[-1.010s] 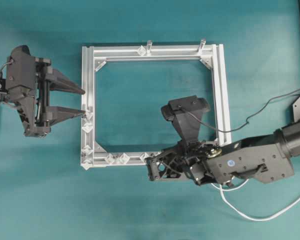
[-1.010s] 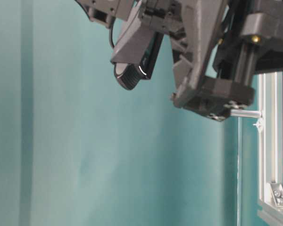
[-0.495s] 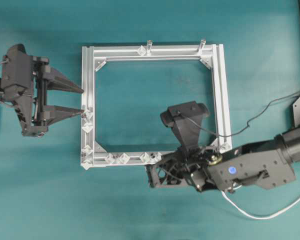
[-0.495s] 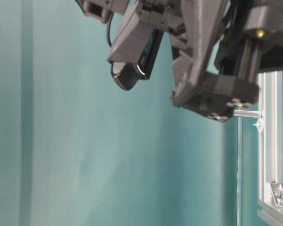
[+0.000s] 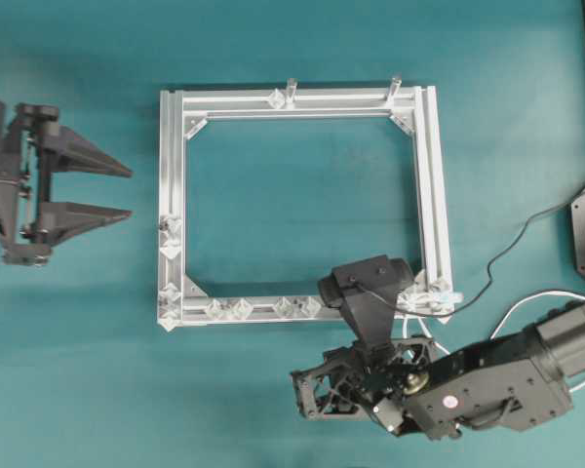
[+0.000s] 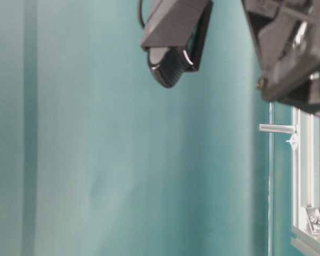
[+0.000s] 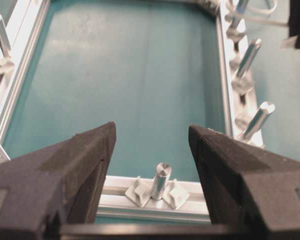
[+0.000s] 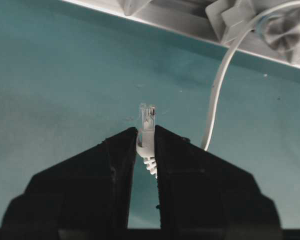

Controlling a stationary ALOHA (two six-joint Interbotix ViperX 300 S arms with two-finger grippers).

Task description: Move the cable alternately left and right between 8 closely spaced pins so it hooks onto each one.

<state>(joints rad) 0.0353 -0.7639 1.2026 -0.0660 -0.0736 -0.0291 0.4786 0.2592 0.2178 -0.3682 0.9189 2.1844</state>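
The right black two-fingered gripper (image 8: 146, 145) is clenched on the small pale translucent plug (image 8: 147, 120) at the tip of the long thin white cable (image 8: 217, 85). The plug's clear end pokes out just past the fingertips, and its ribbed boot sits between the jaws. From there the cable loops up to the square silver aluminium frame (image 5: 175, 166) and curves around a pale stud at its rail. In the overhead view the right arm lies below the frame's lower right corner, off the rail, with white cable (image 5: 526, 302) arcing beside it and reaching that corner.

The left black gripper (image 5: 127, 192) stands wide open and holds nothing, well apart from the frame's left rail. Its wrist view looks between the spread fingers (image 7: 85, 155) at a slim silver post (image 7: 160, 181) flanked by two tiny pale diamond-shaped pins (image 7: 176, 192).

More pins (image 5: 228, 309) sit along the frame's bottom rail and lower left side. The frame lies flat on a plain teal tabletop (image 5: 302, 205). The table-level view shows only teal backdrop, a frame edge and dark arm parts.
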